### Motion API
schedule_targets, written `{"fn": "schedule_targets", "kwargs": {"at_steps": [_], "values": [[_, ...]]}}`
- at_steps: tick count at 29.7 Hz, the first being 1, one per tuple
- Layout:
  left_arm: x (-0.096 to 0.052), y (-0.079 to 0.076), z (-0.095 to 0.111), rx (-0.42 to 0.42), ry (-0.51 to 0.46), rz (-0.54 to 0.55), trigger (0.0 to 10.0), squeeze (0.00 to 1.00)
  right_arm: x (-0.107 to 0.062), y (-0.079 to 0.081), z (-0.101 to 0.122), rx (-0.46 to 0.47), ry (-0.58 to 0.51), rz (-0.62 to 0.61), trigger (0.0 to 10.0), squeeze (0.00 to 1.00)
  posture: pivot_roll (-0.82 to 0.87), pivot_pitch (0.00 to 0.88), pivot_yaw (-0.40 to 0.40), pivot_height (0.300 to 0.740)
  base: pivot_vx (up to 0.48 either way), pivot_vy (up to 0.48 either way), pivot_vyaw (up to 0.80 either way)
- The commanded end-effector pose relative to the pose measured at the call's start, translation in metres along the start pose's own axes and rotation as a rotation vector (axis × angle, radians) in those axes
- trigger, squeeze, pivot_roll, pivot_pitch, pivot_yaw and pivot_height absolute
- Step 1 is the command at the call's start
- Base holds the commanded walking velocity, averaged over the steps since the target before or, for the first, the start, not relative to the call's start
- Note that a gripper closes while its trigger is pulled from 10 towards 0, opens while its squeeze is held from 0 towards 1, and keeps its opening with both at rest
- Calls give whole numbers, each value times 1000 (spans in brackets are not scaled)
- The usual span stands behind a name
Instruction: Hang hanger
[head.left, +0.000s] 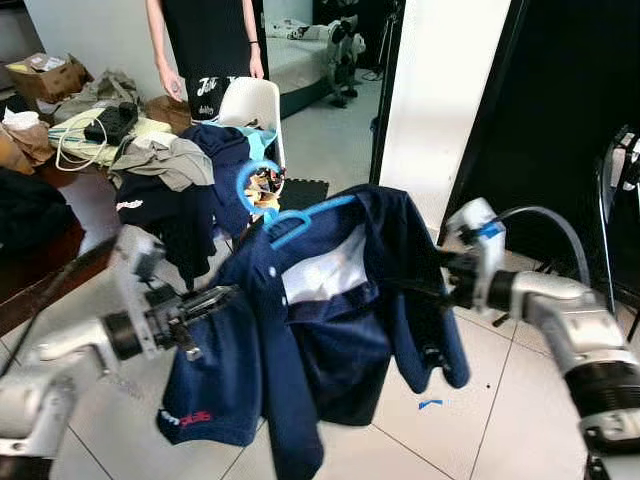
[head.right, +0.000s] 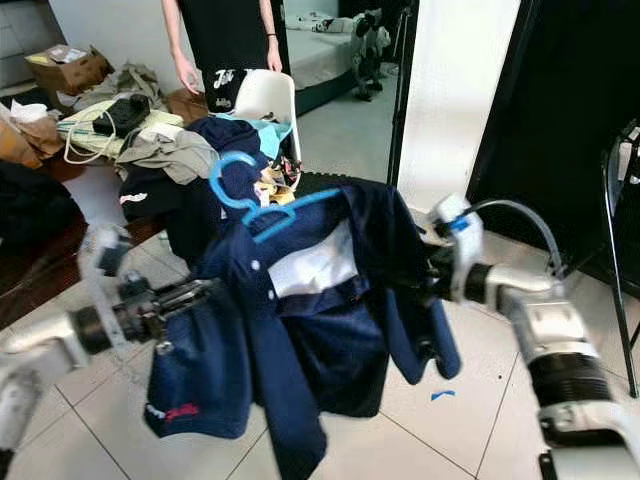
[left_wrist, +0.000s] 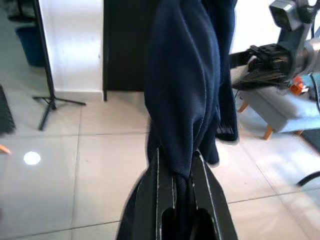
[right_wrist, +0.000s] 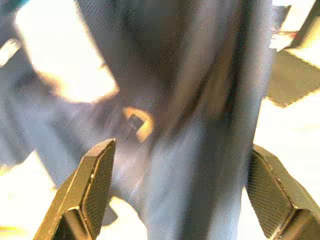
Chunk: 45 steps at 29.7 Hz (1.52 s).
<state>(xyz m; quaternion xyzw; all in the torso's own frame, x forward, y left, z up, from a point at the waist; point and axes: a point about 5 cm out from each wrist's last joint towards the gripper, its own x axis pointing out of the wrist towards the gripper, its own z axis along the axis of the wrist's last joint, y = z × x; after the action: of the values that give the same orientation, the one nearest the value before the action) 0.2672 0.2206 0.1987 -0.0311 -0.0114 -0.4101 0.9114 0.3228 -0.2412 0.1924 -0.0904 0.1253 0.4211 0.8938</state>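
- One navy shirt (head.left: 330, 340) hangs in the air between the two arms, draped on one light blue hanger (head.left: 300, 222) whose hook curls up above the collar.
- The shirt has a white inner patch below the collar and a red print on the sleeve that droops at the robot's left.
- The left gripper (head.left: 205, 300) reaches in from the left; in the left wrist view its two black fingers (left_wrist: 160, 185) are clenched on a bunched fold of the navy cloth.
- The right gripper (head.left: 445, 270) meets the shirt's other side at shoulder height; in the right wrist view its two fingers (right_wrist: 92, 180) stand wide apart with blurred navy fabric between them, released.
- Behind the shirt stands one white chair (head.left: 252, 105), with dark and teal clothes piled against it.
- One person (head.left: 205, 45) in a black top stands beyond the chair.
- A low bench (head.left: 60, 200) at the left carries heaped clothes, and one cardboard box (head.left: 50, 75) sits further back.
- One small blue scrap (head.left: 430, 404) lies on the tiled floor (head.left: 480, 420) below the shirt.
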Motion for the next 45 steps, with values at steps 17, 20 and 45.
{"fn": "schedule_targets", "kwargs": {"at_steps": [17, 20, 45], "values": [[-8, -21, 32, 132, 160, -255, 10000, 0, -46, 47, 133, -109, -719, 484, 10000, 0, -55, 0, 39, 740, 0, 0, 0], [-7, -20, 33, 137, 169, -265, 10000, 0, -41, 62, 147, -130, -775, 568, 10000, 0, -58, 0, 42, 740, 0, 0, 0], [22, -46, 24, 165, 261, -506, 10000, 0, 50, 102, 145, -201, -477, 490, 10000, 0, -62, 0, 53, 740, 0, 0, 0]]}}
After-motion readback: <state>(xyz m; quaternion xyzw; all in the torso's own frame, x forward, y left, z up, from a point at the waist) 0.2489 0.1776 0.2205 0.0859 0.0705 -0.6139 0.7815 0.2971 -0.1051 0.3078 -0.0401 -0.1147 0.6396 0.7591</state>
